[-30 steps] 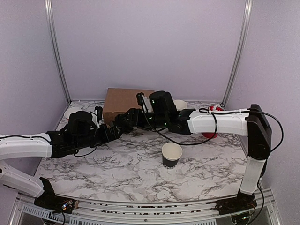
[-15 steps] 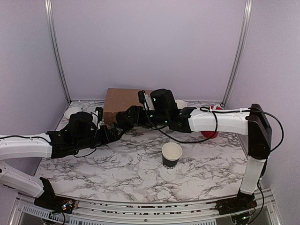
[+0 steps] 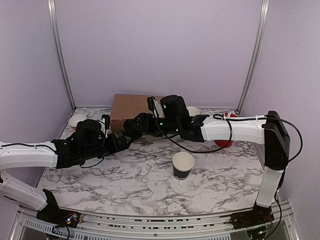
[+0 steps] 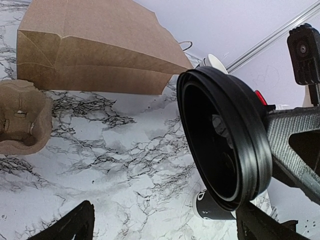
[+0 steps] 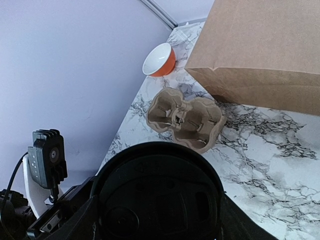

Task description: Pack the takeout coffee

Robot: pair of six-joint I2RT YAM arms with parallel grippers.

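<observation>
The takeout coffee cup, black outside and white inside, stands open and upright on the marble table; in the left wrist view the cup peeks out below the lid. My right gripper is shut on the round black plastic lid, holding it on edge in the air left of the cup. The lid fills the right half of the left wrist view, its hollow side facing that camera. My left gripper is open just in front of the lid, with nothing between its fingers.
A brown paper bag lies at the back. A cardboard cup carrier sits in front of it, near an orange bowl. A stack of cups and a red cylinder stand at the back right.
My left arm has crept a little to the right, towards the lid. The right gripper with the lid has shifted only slightly. The cup has not moved.
</observation>
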